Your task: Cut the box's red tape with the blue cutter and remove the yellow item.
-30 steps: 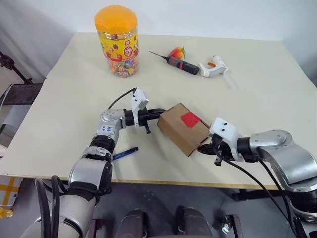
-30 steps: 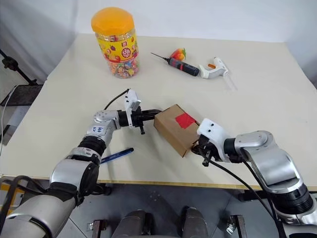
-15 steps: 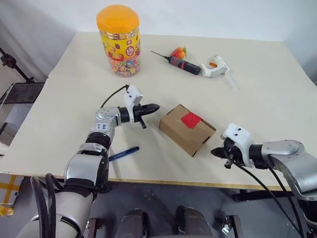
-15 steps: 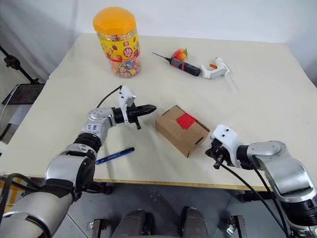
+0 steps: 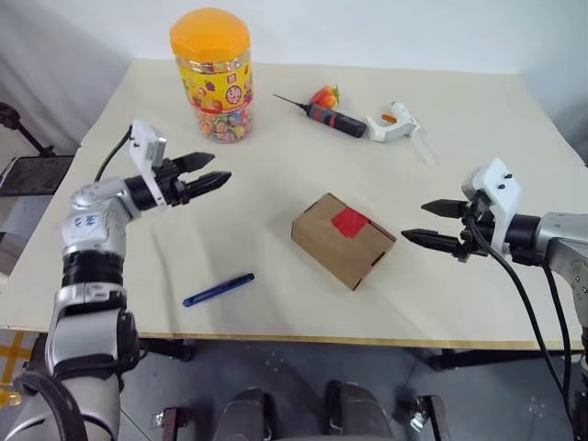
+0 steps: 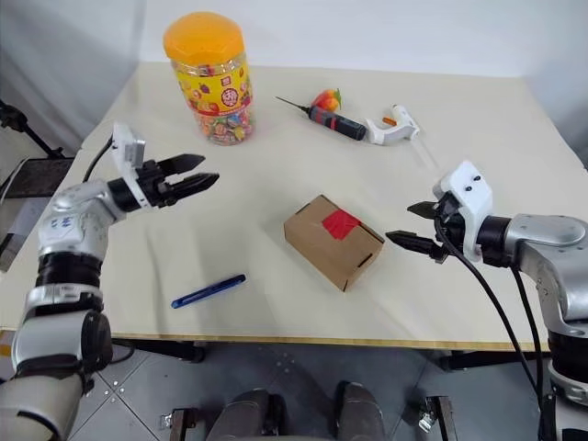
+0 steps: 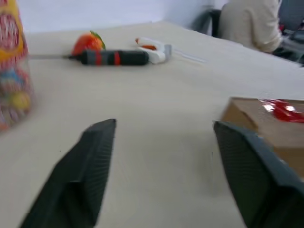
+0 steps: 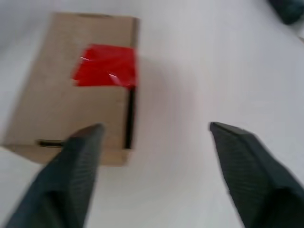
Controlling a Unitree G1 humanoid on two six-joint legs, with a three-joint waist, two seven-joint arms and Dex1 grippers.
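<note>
Small brown cardboard box (image 5: 343, 238) bearing a red tape patch (image 5: 352, 221) at centre frame on the cream tabletop (image 5: 276, 165), between the wide-open, empty left hand (image 5: 209, 171) at left and right hand (image 5: 432, 224) at right, with the slim blue cutter (image 5: 218, 289) lying lower left of the box.

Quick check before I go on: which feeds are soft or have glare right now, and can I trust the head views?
Head views: sharp and evenly lit, box and blue cutter crisp. Left wrist view: candy jar and box edge smeared. Right wrist view: soft all over, with a small glare spot on the red tape.
</note>
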